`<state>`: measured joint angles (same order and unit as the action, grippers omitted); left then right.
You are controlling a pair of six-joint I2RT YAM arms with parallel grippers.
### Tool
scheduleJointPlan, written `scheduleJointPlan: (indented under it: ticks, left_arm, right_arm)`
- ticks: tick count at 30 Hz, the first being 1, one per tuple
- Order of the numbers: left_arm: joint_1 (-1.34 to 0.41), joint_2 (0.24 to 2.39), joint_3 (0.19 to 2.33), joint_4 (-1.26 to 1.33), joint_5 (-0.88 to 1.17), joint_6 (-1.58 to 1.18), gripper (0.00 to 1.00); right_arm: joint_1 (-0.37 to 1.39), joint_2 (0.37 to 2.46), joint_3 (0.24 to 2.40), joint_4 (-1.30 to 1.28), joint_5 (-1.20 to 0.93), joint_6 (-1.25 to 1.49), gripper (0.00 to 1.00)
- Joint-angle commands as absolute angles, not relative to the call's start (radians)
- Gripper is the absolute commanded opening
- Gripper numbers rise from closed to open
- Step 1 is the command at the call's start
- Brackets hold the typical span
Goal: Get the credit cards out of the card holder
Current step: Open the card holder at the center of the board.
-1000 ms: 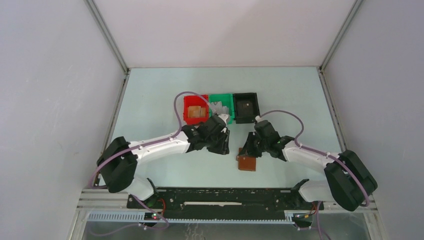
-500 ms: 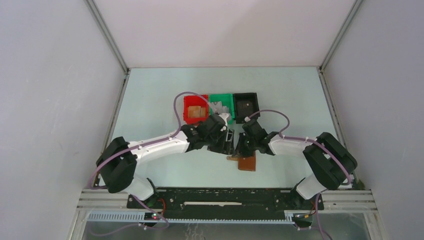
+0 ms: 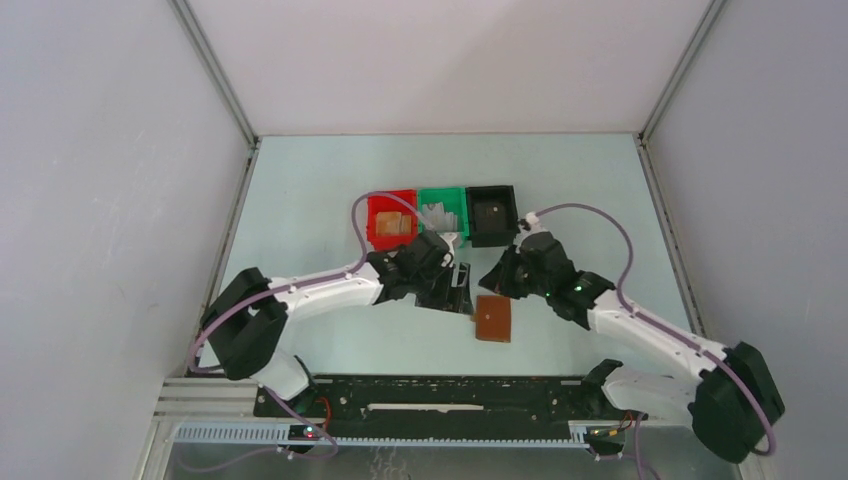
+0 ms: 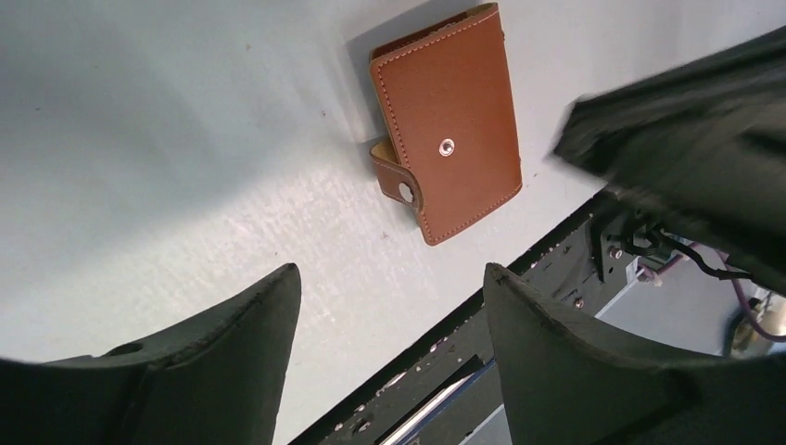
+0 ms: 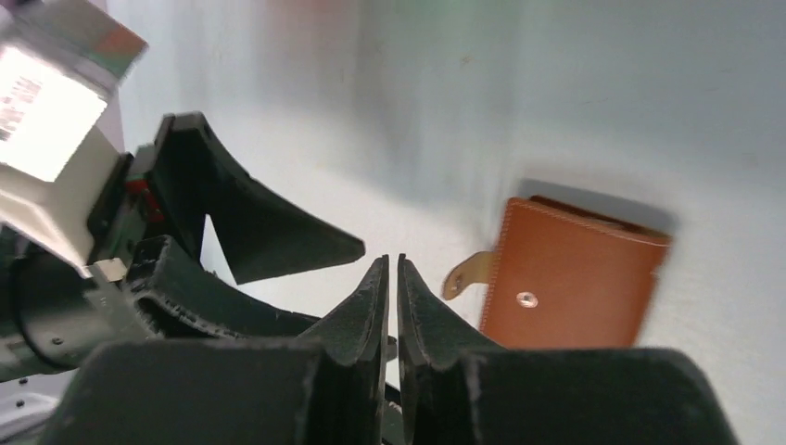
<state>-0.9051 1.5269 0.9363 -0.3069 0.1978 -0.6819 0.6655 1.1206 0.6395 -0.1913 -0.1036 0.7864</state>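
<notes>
The left gripper is holding its two dark fingers wide apart. Nothing is sitting between them, and they are touching nothing. In its wrist view, bare pale table is showing through the gap.

The right gripper is keeping its fingers drawn almost together. Only a thin slit is showing between the tips, with nothing visible in it.

In the overhead view the two grippers are facing each other near the middle of the table. They are hanging just in front of a row of three square bins: red, green and black.

The card holder is lying flat on the table, closed, with its brown leather outside facing up. It is sitting just nearer the arm bases than both grippers, to the right of the left gripper and close beside the right gripper. Pale stitching is running round its edge. A small metal snap stud is showing uncovered on the middle of its face. A short brown tab is sticking out from one long side, unfastened.
</notes>
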Motion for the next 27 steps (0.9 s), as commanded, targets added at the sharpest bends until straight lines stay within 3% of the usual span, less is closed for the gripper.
scheduleJointPlan:
  ticks: [1, 9, 20, 27]
  left_arm:
    - [-0.899, 1.583, 0.939, -0.241, 0.256, -0.722, 0.77]
    - [-0.911, 1.659, 1.0, -0.236, 0.233, -0.719, 0.78]
    - [-0.994, 1.825, 1.254, -0.452, 0.021, -0.695, 0.74]
    - [-1.013, 1.853, 1.341, -0.601, -0.108, -0.677, 0.58]
  right_arm:
    - [0.572, 1.02, 0.569, -0.32, -0.015, 0.772, 0.15]
    - [0.423, 0.851, 0.462, -0.397, -0.064, 0.763, 0.24]
    - [0.407, 0.839, 0.456, -0.408, -0.072, 0.764, 0.26]
    - [0.405, 0.823, 0.456, -0.421, -0.065, 0.756, 0.27]
